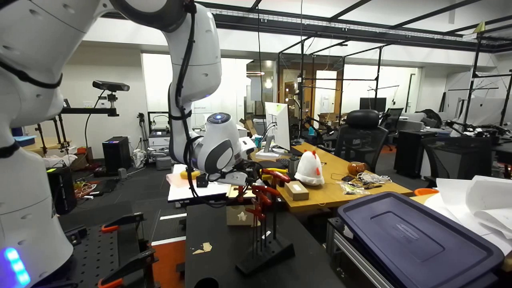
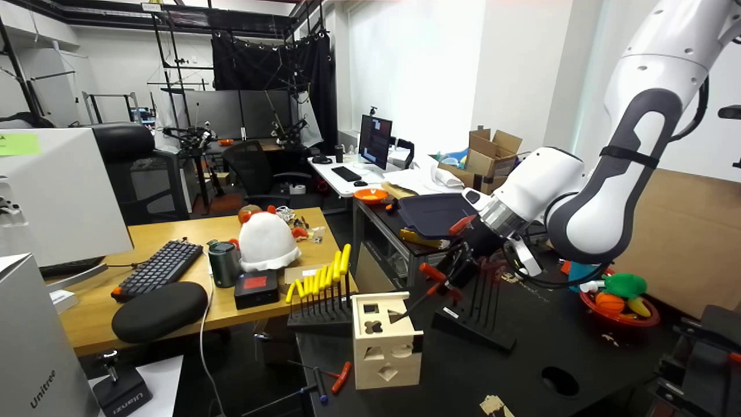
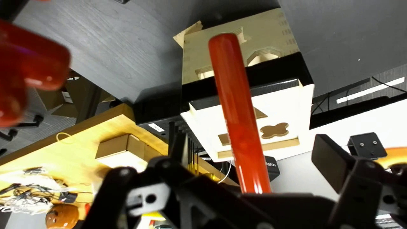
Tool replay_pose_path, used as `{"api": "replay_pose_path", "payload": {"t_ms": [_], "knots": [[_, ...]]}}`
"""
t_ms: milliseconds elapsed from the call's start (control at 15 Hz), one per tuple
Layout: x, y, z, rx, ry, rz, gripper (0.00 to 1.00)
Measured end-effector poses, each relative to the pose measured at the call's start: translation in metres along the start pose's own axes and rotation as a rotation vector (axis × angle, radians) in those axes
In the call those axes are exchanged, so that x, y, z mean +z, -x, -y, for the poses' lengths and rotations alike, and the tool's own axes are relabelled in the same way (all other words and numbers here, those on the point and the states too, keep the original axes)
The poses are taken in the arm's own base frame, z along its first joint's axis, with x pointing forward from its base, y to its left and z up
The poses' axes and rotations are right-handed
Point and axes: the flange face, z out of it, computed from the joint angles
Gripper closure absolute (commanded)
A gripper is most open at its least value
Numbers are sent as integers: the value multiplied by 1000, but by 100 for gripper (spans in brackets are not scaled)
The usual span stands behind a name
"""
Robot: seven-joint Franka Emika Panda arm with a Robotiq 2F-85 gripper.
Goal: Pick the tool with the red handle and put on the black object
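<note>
In an exterior view, the bench (image 1: 212,240) carries one black stand (image 1: 266,256) holding at least four upright red-handled tools (image 1: 276,175) (overlap prevents an exact count) and one wooden box (image 1: 234,218); one arm (image 1: 195,64) arches above, forearm near vertical, wrist bent outward and low beside the handles. In an exterior view, count two racks, the black stand and one yellow-handled rack (image 2: 321,325), plus one red bowl (image 2: 613,321) of toys and one loose red-handled tool (image 2: 341,377) near the wooden box. The target tool (image 2: 433,272) is tilted, its shaft slanting toward the triangular opening, one of three visible in the box top; the wrist slopes down to its handle. In the wrist view, two fingers (image 3: 330,163) are released and wide apart; the target tool's handle lies between them, a gap visible on each side.
</note>
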Motion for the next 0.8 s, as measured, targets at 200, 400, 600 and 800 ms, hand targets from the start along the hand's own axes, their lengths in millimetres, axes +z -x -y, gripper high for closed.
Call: {"api": "replay_pose_path", "payload": {"t_ms": [200,400,600,800], "knots": [[3,3,3,2,-8,4,0],[6,5,4,4,-14,9,0],[6,5,5,4,-15,13,0],[6,5,5,4,-15,14,25]]}}
